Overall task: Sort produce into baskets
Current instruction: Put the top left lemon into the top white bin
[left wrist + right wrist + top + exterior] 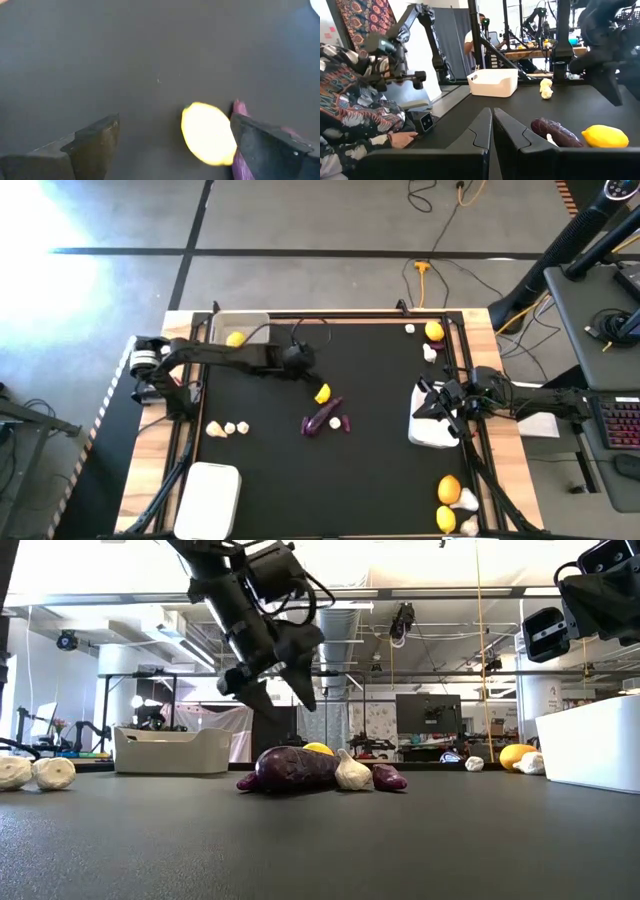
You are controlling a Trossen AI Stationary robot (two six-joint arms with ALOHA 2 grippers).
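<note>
the left pincer [305,372] hangs over the middle of the black worktop [260,470] with its two dark fingers [95,142] spread wide, and nothing is held between them yet. in the gap below, off-centre, lying on the mat, is a small yellow lemon-shaped citrus fruit [322,393], resting against the large dark purple eggplant [322,420], with a white garlic bulb [335,422] tucked in beside that. from the left wrist view the fruit lies close to one finger rather than centred in the gap, so i'd judge this is the reach for that citrus: the next move calls for shifting sideways to centre it, then lowering and closing without nudging the eggplant. the pale shallow basket [250,325] at the far left corner already holds one yellow fruit [235,338], a likely destination. the right pincer [432,402] waits pressed together over the white basket [432,430] on the right.
</note>
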